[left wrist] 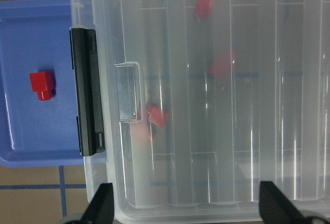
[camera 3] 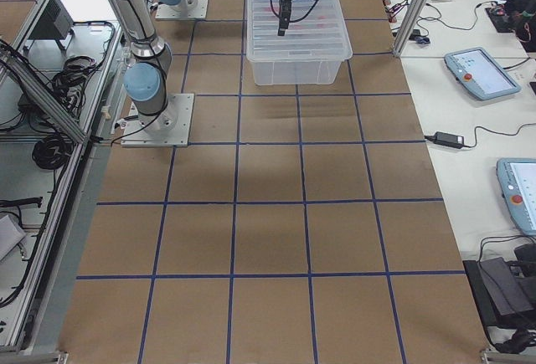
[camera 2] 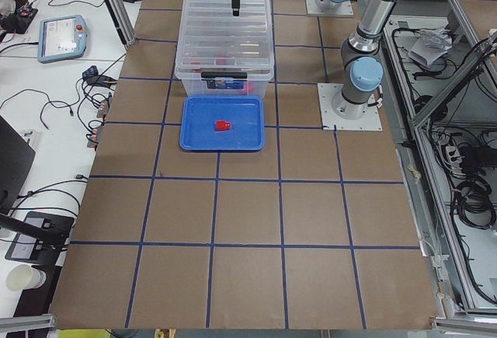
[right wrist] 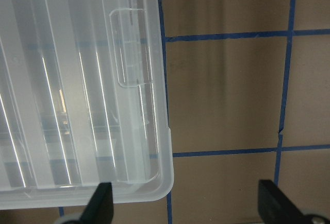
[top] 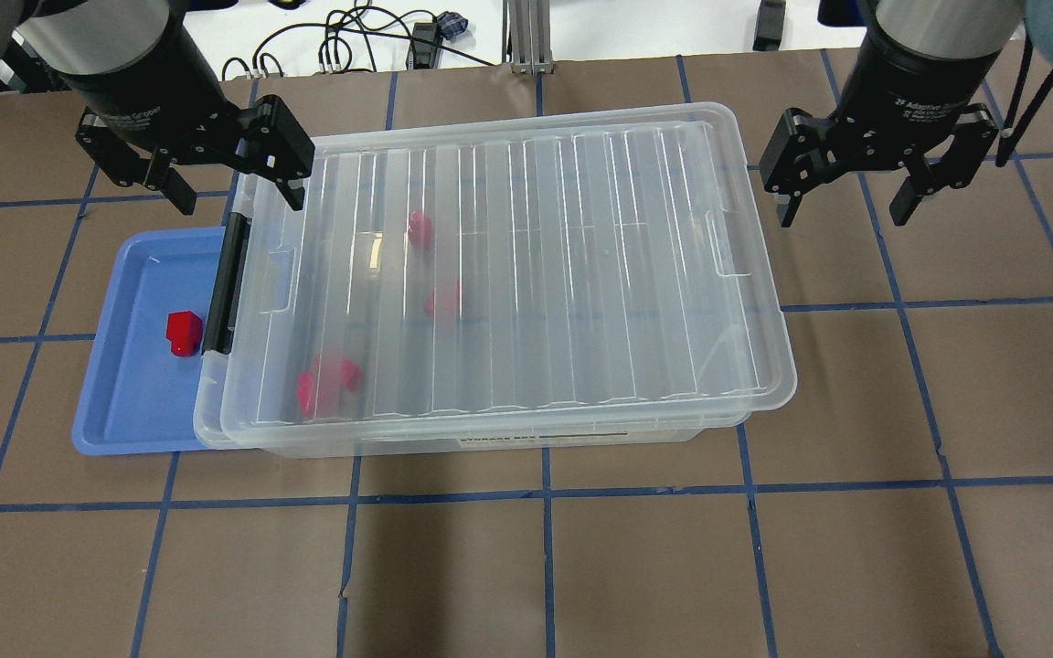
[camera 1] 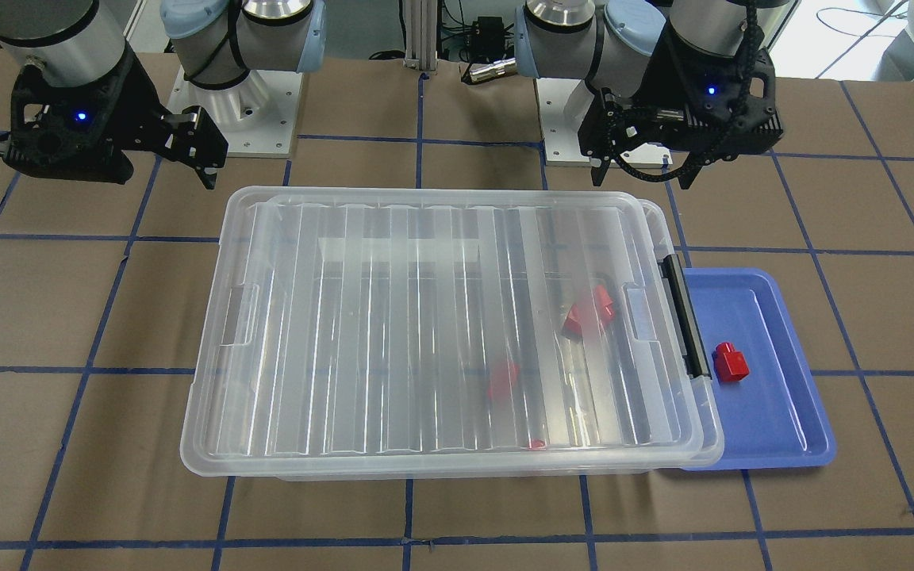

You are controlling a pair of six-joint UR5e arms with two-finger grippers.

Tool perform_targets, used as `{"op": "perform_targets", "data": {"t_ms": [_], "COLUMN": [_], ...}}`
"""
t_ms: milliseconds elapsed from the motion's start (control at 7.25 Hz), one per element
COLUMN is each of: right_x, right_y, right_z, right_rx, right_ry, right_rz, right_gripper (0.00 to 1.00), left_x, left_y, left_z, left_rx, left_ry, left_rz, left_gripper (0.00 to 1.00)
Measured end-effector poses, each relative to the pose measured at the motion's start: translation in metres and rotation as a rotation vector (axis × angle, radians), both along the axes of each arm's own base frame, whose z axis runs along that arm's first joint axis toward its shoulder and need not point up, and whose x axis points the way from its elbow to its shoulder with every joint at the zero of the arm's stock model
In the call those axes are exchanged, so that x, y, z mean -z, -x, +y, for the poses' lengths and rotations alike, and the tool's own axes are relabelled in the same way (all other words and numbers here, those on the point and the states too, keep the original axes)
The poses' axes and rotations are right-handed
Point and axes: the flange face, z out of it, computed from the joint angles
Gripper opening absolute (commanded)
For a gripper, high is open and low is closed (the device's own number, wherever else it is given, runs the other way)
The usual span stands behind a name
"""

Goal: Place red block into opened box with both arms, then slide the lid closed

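Red block [top: 185, 333] on blue tray [top: 124, 402], just beside black latch bar [top: 225, 283] of the box [top: 490, 442] — long axis parallel to bar, stub toward robot. Lid [top: 536, 274] lies atop box. Left gripper [top: 239, 196], right gripper [top: 842, 215] — fingers apart, empty.

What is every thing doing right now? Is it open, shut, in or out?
lid: lying on the box, shifted slightly sideways.
box: almost wholly covered, other red blocks inside.
red block: outside, lying on the blue tray.
left claw: open, empty.
right claw: open, empty.
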Motion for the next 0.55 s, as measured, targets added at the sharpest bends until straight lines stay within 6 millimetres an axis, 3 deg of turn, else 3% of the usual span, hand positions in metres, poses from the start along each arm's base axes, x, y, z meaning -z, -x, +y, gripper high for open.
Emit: {"op": "perform_targets", "data": {"t_ms": [552], "right_x": [0.032], "right_y": [0.002], "right_z": [-0.029], "right_rx": [0.004], "right_ry": [-0.014], "right_rz": [0.005], "right_gripper": [1.0], "left_x": [0.003], "left_y": [-0.003], "left_z": [-0.002], "left_rx": [-0.004], "left_ry": [-0.006], "left_rz": [-0.003], "left_gripper": [1.0]}}
